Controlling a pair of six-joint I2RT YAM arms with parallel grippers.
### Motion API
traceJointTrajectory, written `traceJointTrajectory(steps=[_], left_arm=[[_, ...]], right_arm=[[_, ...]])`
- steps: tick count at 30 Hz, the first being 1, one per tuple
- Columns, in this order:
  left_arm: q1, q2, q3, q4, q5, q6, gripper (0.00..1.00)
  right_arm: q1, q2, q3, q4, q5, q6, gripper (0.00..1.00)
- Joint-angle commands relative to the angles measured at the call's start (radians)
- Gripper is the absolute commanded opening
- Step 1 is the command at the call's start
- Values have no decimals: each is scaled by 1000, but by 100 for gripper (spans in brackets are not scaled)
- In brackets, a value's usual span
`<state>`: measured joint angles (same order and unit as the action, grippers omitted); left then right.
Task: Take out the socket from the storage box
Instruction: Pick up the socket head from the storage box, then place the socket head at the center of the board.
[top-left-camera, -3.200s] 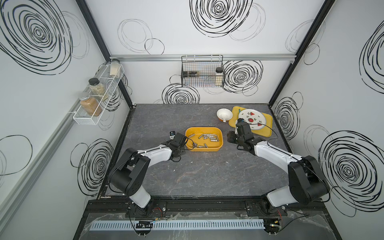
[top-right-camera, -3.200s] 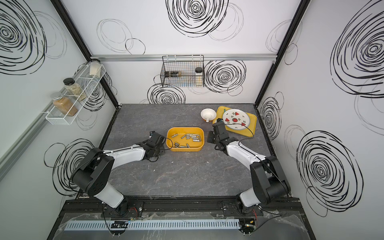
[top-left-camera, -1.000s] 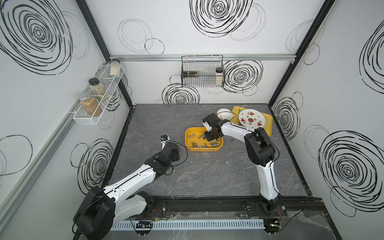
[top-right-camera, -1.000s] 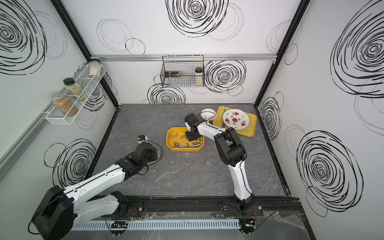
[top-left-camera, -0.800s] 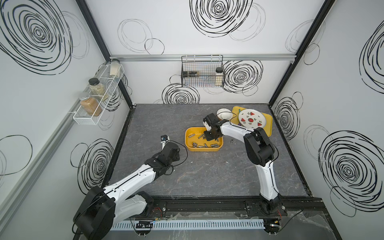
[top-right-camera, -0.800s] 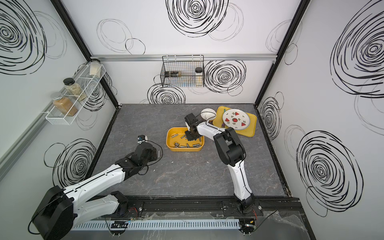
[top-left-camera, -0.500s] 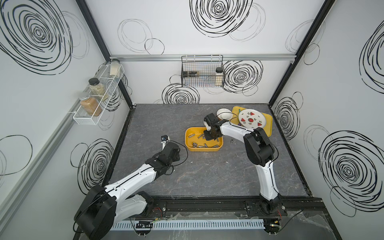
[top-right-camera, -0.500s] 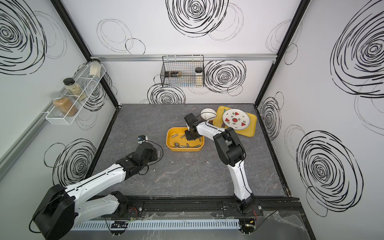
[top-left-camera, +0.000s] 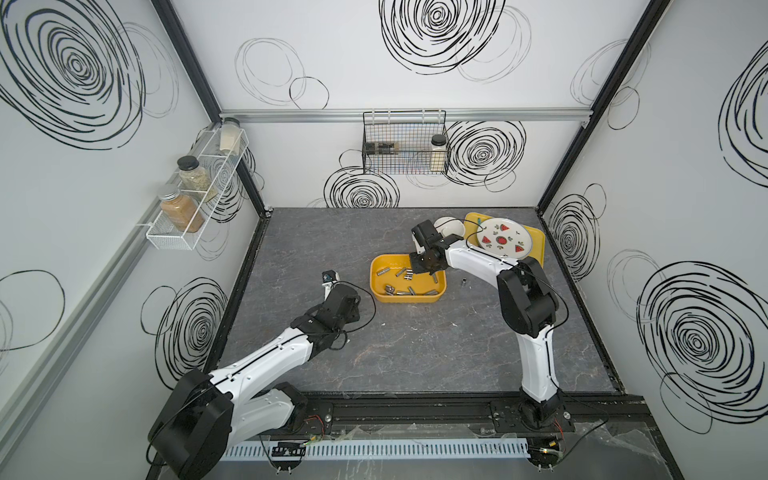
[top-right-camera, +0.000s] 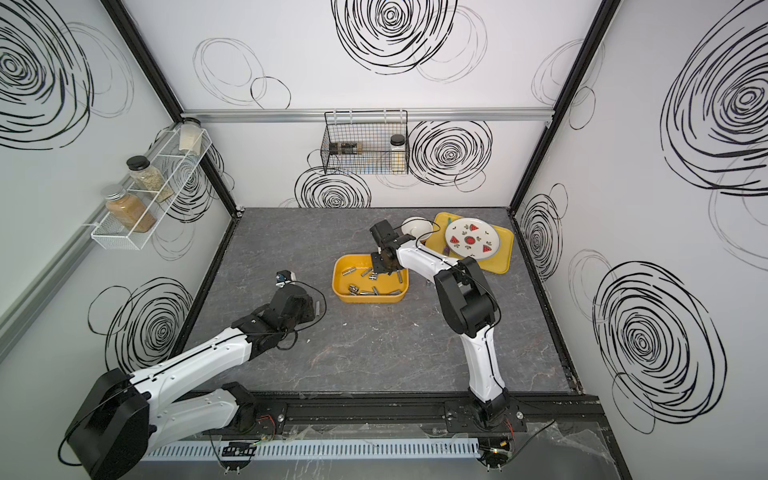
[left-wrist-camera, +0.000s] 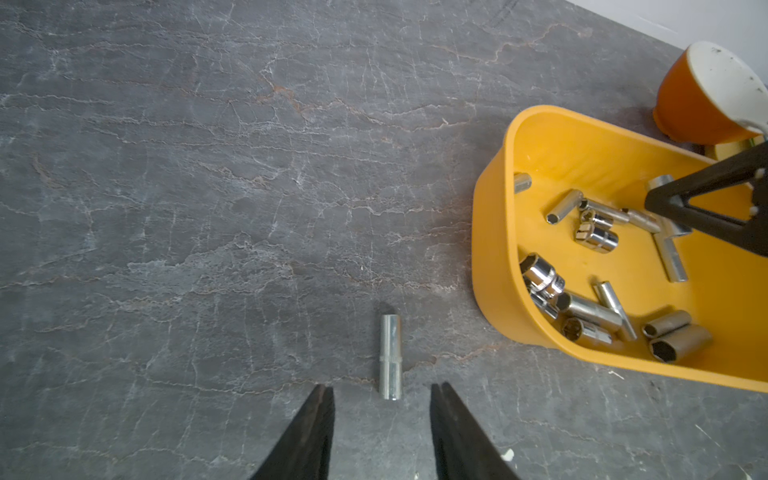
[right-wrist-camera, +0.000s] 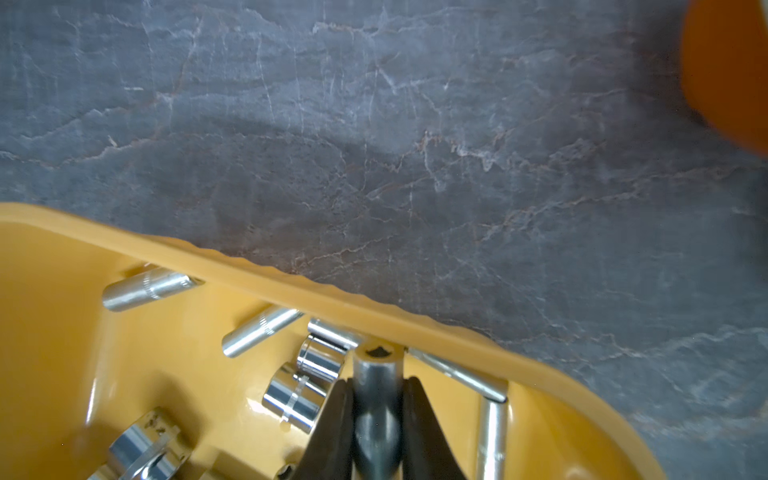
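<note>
Lifting straight up looks like the best way to finish this pick. The right fingers (right-wrist-camera: 336, 415) are pinched narrow on a dark socket (right-wrist-camera: 377, 365), low inside the box (top-left-camera: 409, 299), which sits mid-frame in both top views. The socket's hex mouth points at the far wall and lies close under its rim, so I judge any sideways pull before rising could snag it there. The barrel is round, smooth metal that may swivel in the grip, so a slow rise would suit. Two stubby chrome sockets (right-wrist-camera: 305, 390) lie just beside one finger and a slim socket (right-wrist-camera: 457, 370) beside the other, and a crooked lift could drag them. Lower left of the box in the top views, the left fingers (left-wrist-camera: 307, 432) stand apart and empty near a loose socket (left-wrist-camera: 390, 357) on the surface (left-wrist-camera: 208, 187), well clear of the work. A bowl (top-left-camera: 451, 226) and a tray (top-left-camera: 536, 245) carrying a plate (top-left-camera: 503, 237) crowd the upper right. A small socket (top-left-camera: 463, 281) lies just right of the box, which limits room for setting down.
</note>
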<state>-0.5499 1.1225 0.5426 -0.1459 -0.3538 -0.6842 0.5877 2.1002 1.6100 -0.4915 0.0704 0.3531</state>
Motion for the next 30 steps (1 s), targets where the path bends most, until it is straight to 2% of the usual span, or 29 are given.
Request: traceJointTrajectory(steps=[1, 11, 21, 26, 30], left_arm=[[-4, 5, 19, 38, -14, 9, 46], [-4, 13, 19, 42, -14, 9, 46], [-8, 7, 16, 47, -8, 7, 46], [-8, 3, 16, 51, -8, 7, 46], [-8, -1, 16, 49, -9, 8, 46]], right_arm=[[0, -46, 5, -11, 13, 41, 14], [-25, -168, -28, -12, 50, 50, 13], [-277, -446, -407, 129, 64, 84, 12], [-350, -479, -563, 213, 85, 114, 13], [-364, -418, -581, 222, 57, 115, 13]])
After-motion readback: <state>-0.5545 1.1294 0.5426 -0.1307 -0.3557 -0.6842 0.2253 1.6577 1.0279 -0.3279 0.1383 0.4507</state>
